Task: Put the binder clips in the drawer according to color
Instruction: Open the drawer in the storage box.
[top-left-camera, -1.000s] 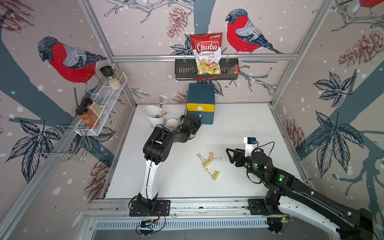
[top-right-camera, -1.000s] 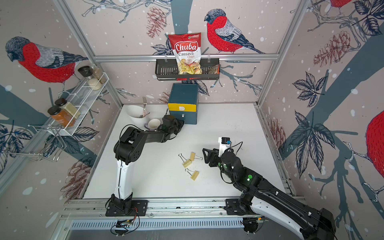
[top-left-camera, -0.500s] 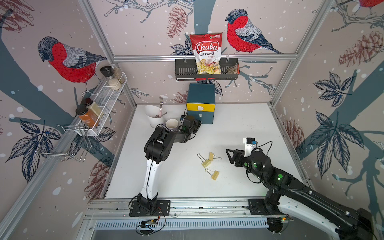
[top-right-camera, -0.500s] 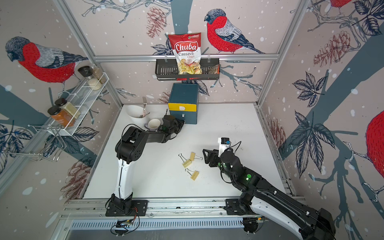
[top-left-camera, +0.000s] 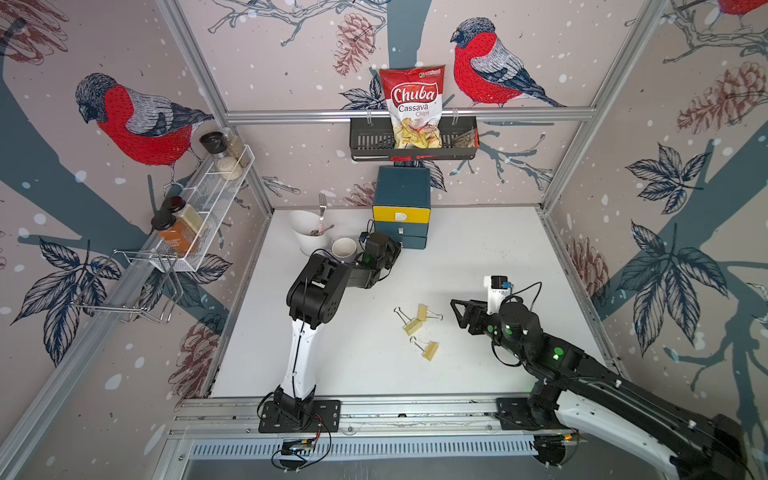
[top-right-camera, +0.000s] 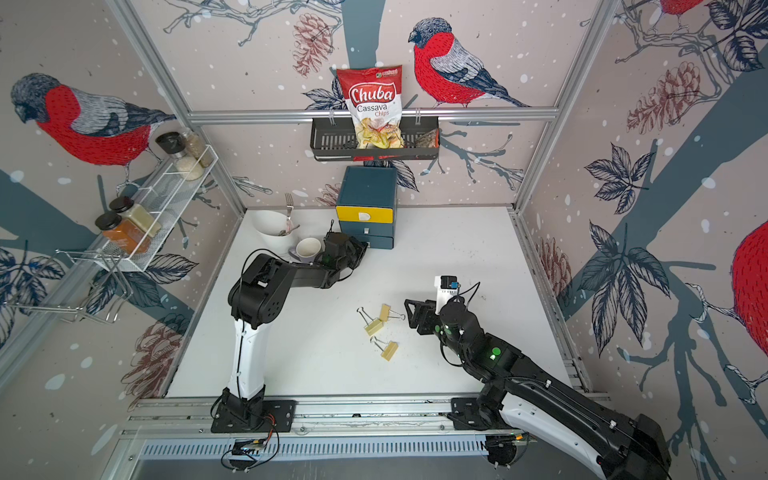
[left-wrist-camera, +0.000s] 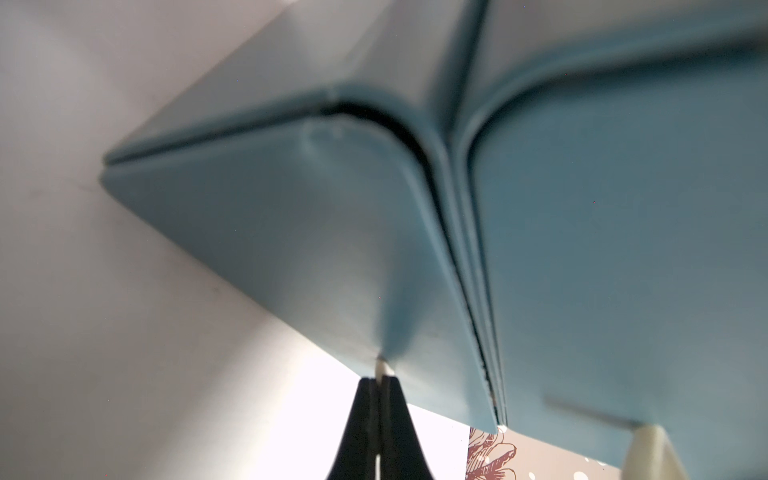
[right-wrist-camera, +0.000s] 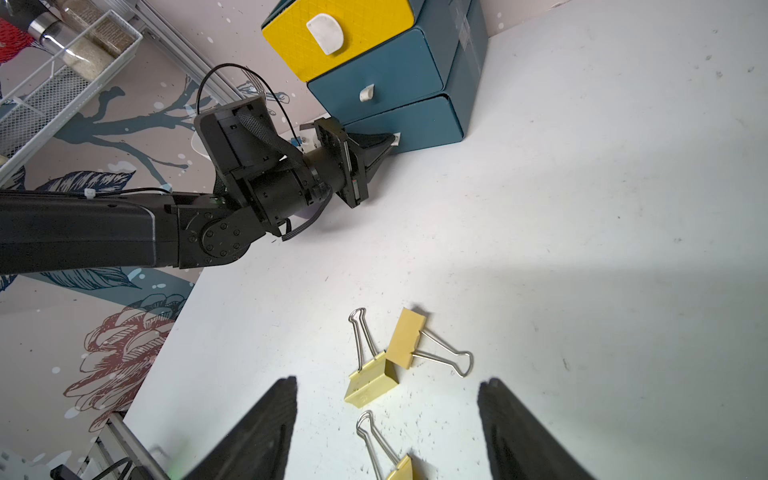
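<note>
In both top views a small dark teal chest of three drawers (top-left-camera: 401, 191) (top-right-camera: 365, 187), top front yellow and the lower two teal, stands at the back of the white desk (top-left-camera: 478, 257) (top-right-camera: 449, 249), close to the wall. The black left end effector (top-left-camera: 395, 249) (top-right-camera: 360, 248) reaches low to the front of the bottom drawer. Three pale yellow binder clips (top-left-camera: 411, 328) (top-right-camera: 373, 326) with silver wire handles lie near the middle of the desk, well apart from the chest. The black right end effector (top-left-camera: 458, 313) (top-right-camera: 411, 313) sits just beside them and holds nothing.

In the left wrist view, the left end effector (left-wrist-camera: 379, 386) has its two dark fingertips pressed together on the small white pull (left-wrist-camera: 381, 368) of the bottom teal drawer front (left-wrist-camera: 291, 228). The neighbouring drawer's pull (left-wrist-camera: 650, 449) is blurred at the frame's edge.

In the right wrist view, the right end effector (right-wrist-camera: 390, 381) has its jaws spread wide and empty above the desk. Two binder clips (right-wrist-camera: 407, 343) (right-wrist-camera: 372, 384) touch at a corner, and a third (right-wrist-camera: 401, 469) lies near them. Farther off, the left end effector (right-wrist-camera: 388, 145) is pinched on the pull at the foot of the chest (right-wrist-camera: 415, 70).
</note>
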